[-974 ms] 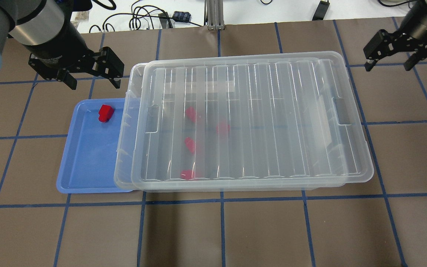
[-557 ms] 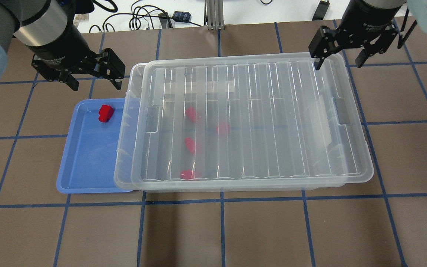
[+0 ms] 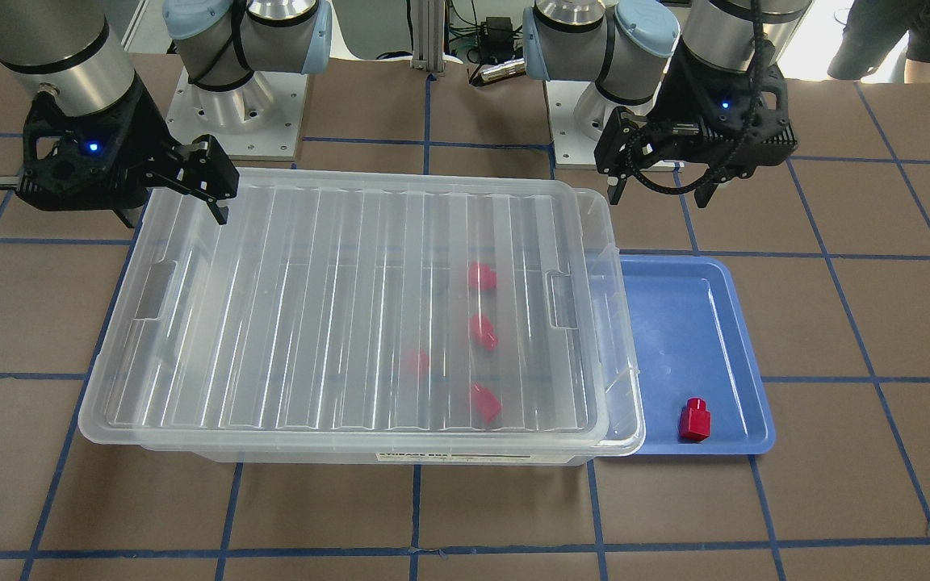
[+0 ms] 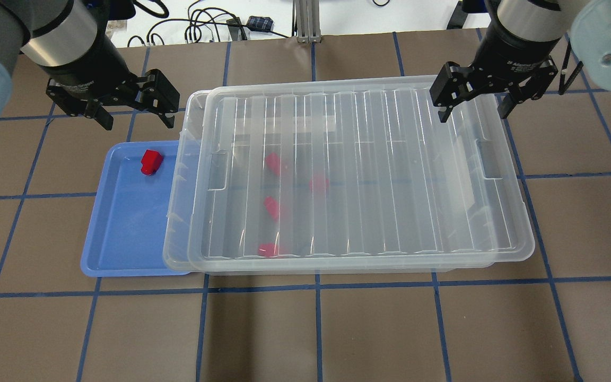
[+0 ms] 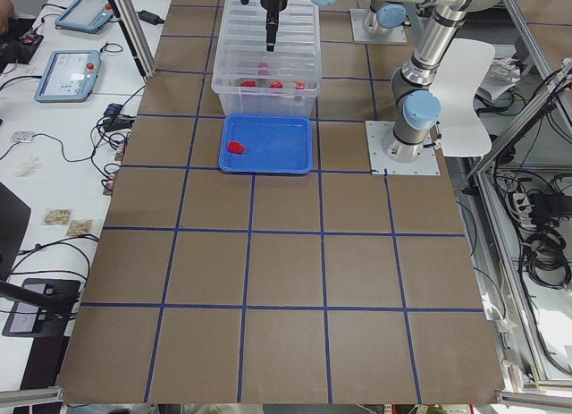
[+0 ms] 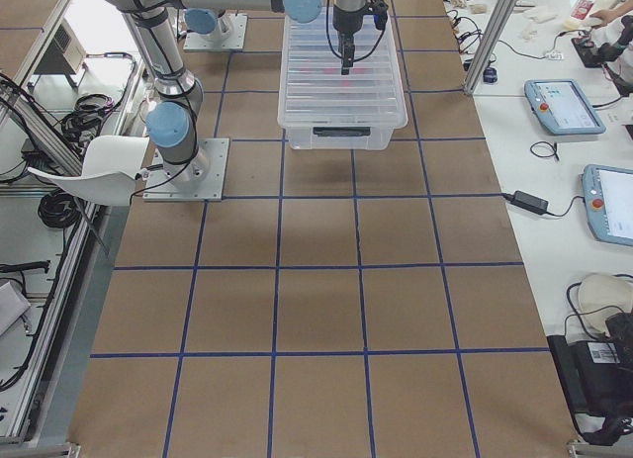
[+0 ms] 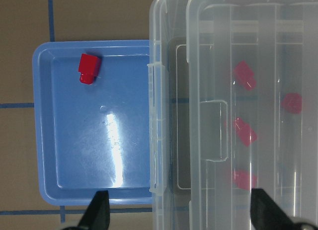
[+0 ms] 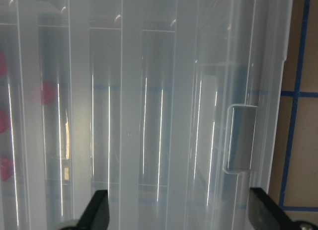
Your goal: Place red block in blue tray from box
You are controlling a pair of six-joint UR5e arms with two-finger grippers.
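Observation:
One red block [image 4: 151, 162] lies in the blue tray [image 4: 125, 233] near its far corner; it also shows in the left wrist view [image 7: 88, 68]. The clear box [image 4: 178, 233] stands right of the tray and overlaps its edge. The box's ribbed lid [image 4: 380, 170] sits on top, shifted slightly right. Several red blocks [image 4: 272, 162] show blurred through the lid. My left gripper [image 4: 136, 122] is open and empty, above the table just beyond the tray's far edge. My right gripper [image 4: 472, 115] is open and empty, over the lid's far right corner.
Cables and an aluminium post [image 4: 305, 21] lie beyond the table's far edge. The two arm bases [image 3: 239, 97] stand behind the box in the front-facing view. Brown mat with blue tape lines [image 4: 316, 329] stretches in front of the box.
My right gripper has moved left from the far right corner of the table to over the lid's far right corner. The left gripper has barely moved.

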